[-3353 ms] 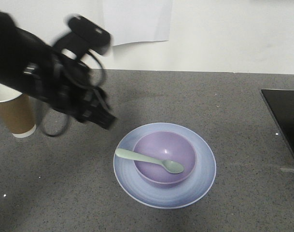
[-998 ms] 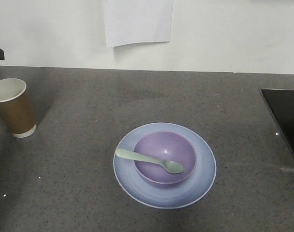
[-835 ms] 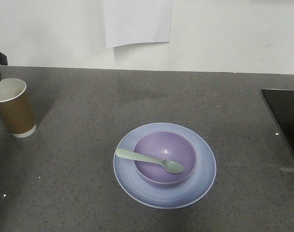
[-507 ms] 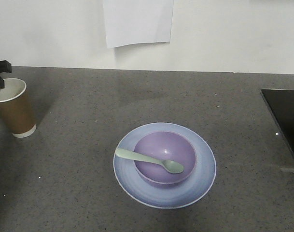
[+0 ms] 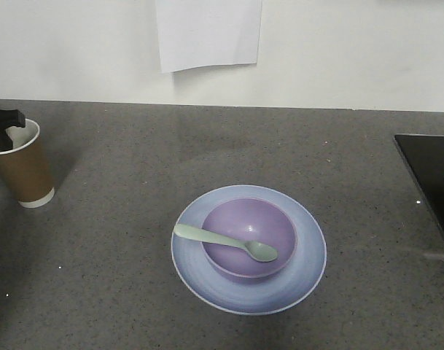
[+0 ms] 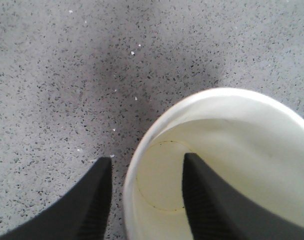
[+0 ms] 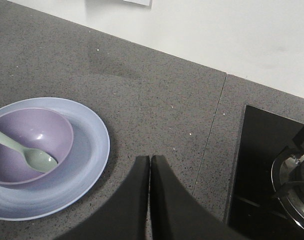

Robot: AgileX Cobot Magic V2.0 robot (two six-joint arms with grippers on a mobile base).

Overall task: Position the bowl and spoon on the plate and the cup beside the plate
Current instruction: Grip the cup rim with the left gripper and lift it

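Front-facing view shows the left tool (image 5: 4, 125) now arrived at the cup (image 5: 21, 171), spread astride its rim and not yet clamped, far left of the plate (image 5: 305, 281) holding bowl (image 5: 269, 222) and spoon (image 5: 222, 240); the right tool (image 7: 150, 172) sits pressed closed, idle.

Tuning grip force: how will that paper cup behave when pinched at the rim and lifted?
The cup looks empty, so probably light. Its thin paper wall may flex between the left gripper's fingers. It is tall with a narrower base, so likely tippy if nudged.

Grey speckled countertop (image 5: 207, 146), white paper sheet (image 5: 208, 33) (on wall), black hob (image 7: 271, 165)
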